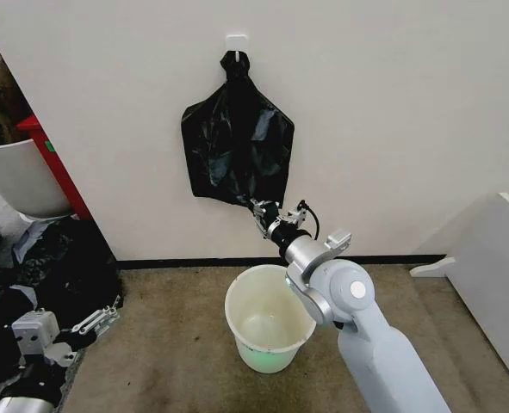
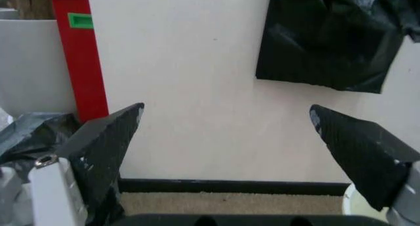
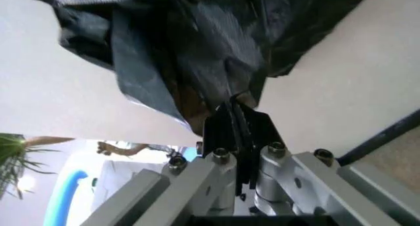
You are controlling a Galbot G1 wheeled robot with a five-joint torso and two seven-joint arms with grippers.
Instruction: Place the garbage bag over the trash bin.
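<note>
The right pincer (image 1: 258, 209) had clamped the garbage bag's (image 1: 237, 146) lower corner above the trash bin (image 1: 267, 317) (bag unhooked yet? no); left pincer (image 2: 226, 130) gaped wide.

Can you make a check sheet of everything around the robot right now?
Surface: brown carpet floor below a white wall.
Job's things: garbage bag hangs from a white wall hook; trash bin stands open on the floor beneath it, no bag on it.
Clutter: bulky black sacks on the floor at the left.
Grippers: right gripper raised, fingers shut on the garbage bag's lower corner; left gripper low at the left, fingers open, holding nothing.
Cables: a black cable loops at the right wrist.
Surroundings: white planter pot, red post, white panel at the right.
</note>
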